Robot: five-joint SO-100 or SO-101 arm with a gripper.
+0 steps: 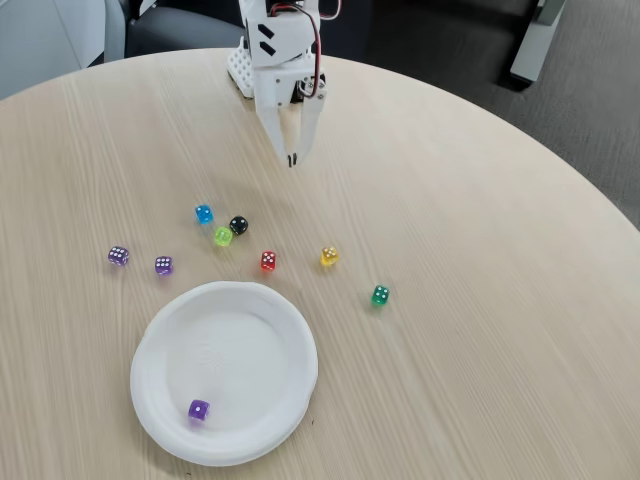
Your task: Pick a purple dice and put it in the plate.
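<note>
A round wooden table (480, 300) is seen from above in the fixed view; the white arm (283, 50) is placed at the upper centre of the frame, and its gripper (292, 159) is pointed down over bare wood, its two fingers drawn together to a narrow tip with nothing held between them; a white plate (225, 372) is set at the lower left of the frame, and one purple dice (199, 409) is seen lying inside it, near its lower left rim; two more purple dice (118, 256) (163, 265) are found on the table at the left, just above the plate and close beside each other; a blue die (204, 213), a black die (238, 225) and a lime die (223, 236) are grouped near the centre, the black and lime ones nearly touching; a red die (268, 260) and a yellow die (329, 256) are placed to their right, and a green die (380, 294) is seen further right, apart from the rest; all of these are well below the gripper.
</note>
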